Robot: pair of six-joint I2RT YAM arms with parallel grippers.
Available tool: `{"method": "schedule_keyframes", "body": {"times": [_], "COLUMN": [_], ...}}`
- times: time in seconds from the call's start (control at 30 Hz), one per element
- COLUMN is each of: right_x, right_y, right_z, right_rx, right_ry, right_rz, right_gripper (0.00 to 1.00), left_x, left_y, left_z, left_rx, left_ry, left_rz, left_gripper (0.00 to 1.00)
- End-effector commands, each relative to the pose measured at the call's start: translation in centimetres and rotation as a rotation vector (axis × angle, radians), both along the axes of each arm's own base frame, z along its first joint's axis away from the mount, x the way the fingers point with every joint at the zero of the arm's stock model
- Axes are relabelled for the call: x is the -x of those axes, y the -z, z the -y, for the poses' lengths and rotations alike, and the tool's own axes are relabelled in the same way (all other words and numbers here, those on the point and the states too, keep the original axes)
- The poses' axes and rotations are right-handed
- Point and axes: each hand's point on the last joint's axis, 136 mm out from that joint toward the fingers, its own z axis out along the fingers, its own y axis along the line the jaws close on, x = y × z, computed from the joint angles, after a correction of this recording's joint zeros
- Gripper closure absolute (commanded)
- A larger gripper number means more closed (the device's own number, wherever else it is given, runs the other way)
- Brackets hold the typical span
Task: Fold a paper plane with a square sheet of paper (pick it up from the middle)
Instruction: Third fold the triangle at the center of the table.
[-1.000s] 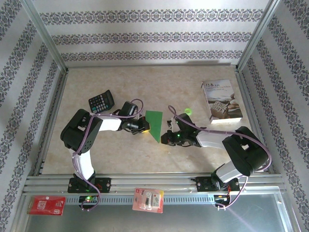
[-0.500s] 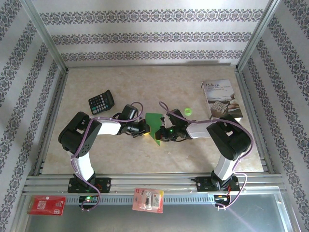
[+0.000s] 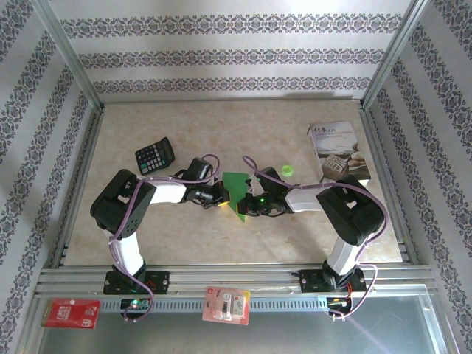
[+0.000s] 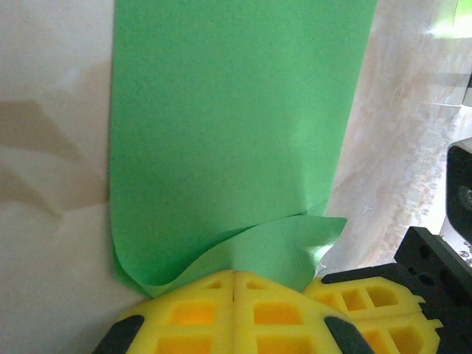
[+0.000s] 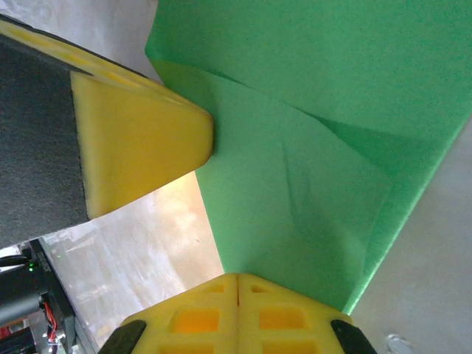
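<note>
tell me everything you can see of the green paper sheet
The green paper sheet is thin, plain, bright green and unmarked. It is folded into a narrower shape that tapers to a point toward the arm bases, and it sits mid-table between the two arms. The left end effector is shut on one edge, where the paper curls and buckles. The right end effector is shut on the opposite side, where creases cross the surface.

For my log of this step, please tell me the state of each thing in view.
square sheet of paper: creased, one edge curled up, pinched by both grippers.
left gripper: shut on the sheet.
right gripper: shut on the sheet.
calculator: flat on the table, untouched.
booklet: closed, flat on the table.
</note>
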Motion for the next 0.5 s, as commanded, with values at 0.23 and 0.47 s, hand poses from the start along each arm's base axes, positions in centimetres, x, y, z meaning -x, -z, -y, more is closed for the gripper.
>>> {"method": "schedule_keyframes", "body": {"times": [0.23,0.47], "right_x": [6.6,6.8], "right_y": [6.4,6.3], "right_z": [6.7,7.1], "right_rx": [0.335,0.348], "right_ry": [-0.004,-0.005], "right_rz": [-0.238,-0.24], "right_gripper": [1.0,1.0], "left_x": [-0.3,-1.3], "left_y": [2.0,1.9], "left_z": [-1.5,-2.2], "left_rx": [-0.07,-0.087], "left_ry": [-0.004,-0.016], "left_rz": [-0.047,-0.042], "left_gripper": [0.95,0.93]}}
